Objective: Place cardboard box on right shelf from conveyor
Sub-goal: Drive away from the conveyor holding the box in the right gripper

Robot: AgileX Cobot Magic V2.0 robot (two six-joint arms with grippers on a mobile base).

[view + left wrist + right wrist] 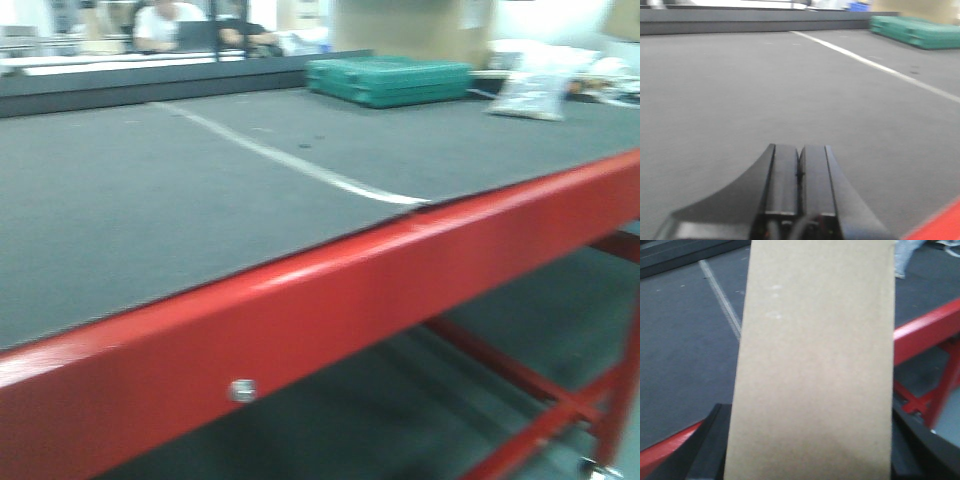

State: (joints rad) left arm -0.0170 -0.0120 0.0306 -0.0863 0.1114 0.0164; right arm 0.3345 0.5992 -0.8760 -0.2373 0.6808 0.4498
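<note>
- Front view: conveyor (200,200) belt dark grey, crossed by a white line (300,160); red frame; green case (390,80) at far edge.
- Left wrist: left gripper (800,150) fingers pressed together, empty, above belt.
- Right wrist: cardboard box (815,365) clamped between right gripper (810,455) fingers, over the red edge.

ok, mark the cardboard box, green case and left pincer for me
cardboard box (815,365): right wrist view, middle of its broad face.
green case (390,72): front view, on its top.
left pincer (800,150): left wrist view, between its closed fingertips.
</note>
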